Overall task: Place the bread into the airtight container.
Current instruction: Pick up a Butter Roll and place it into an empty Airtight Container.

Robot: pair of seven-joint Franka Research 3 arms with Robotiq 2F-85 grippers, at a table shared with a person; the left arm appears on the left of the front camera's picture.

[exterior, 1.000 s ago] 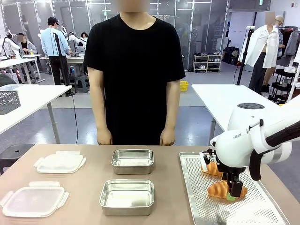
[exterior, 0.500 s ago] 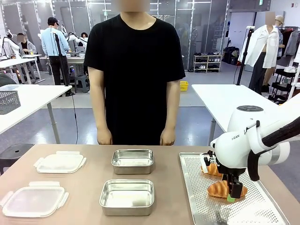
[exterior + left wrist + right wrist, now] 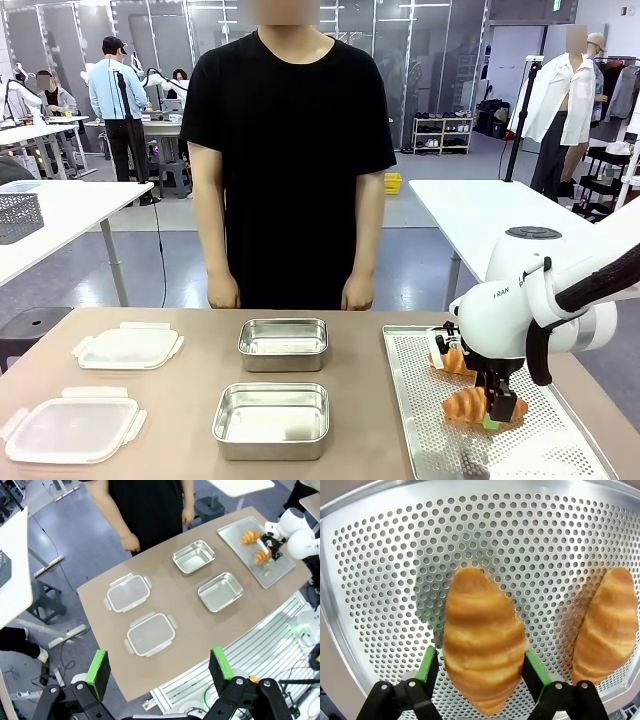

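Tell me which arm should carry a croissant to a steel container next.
Right. The right gripper straddles the near croissant on the perforated tray. The left gripper hangs open high above the table, far from the tray.

Open-plan robotics lab: white worktables (image 3: 70, 205), glass partitions (image 3: 440, 60), people (image 3: 115, 90) farther back.

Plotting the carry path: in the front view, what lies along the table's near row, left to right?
Clear lid → steel container → croissant on the perforated tray.
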